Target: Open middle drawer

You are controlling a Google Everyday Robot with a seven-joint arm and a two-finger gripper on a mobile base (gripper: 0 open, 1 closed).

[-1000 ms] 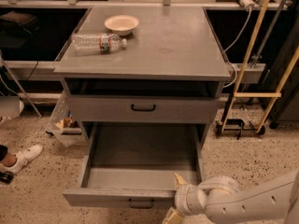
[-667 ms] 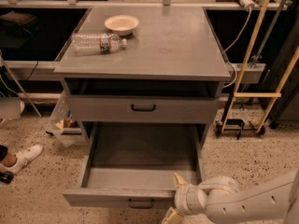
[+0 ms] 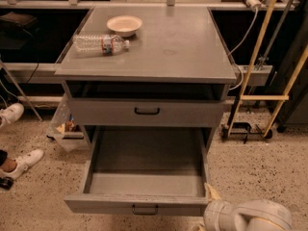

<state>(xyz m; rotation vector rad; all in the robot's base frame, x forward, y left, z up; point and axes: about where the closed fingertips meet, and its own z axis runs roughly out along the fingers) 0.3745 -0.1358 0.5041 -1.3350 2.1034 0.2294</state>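
At bottom right of the camera view, the claw (image 3: 211, 194) is seen just beside the front right corner of the middle drawer (image 3: 144, 203). Contact is not confirmed, and the claw is open. The drawer is noted pulled well out of the table (image 3: 183, 47), below the closed top drawer (image 3: 192, 113). Being sheet metal, it is judged stiff, fairly heavy and smooth-faced, and is expected to run straight on slides. The best hold is judged to be the black handle (image 3: 144, 209), centred on the front. The front's long axis runs left-right, and the drawer faces and travels toward the camera.
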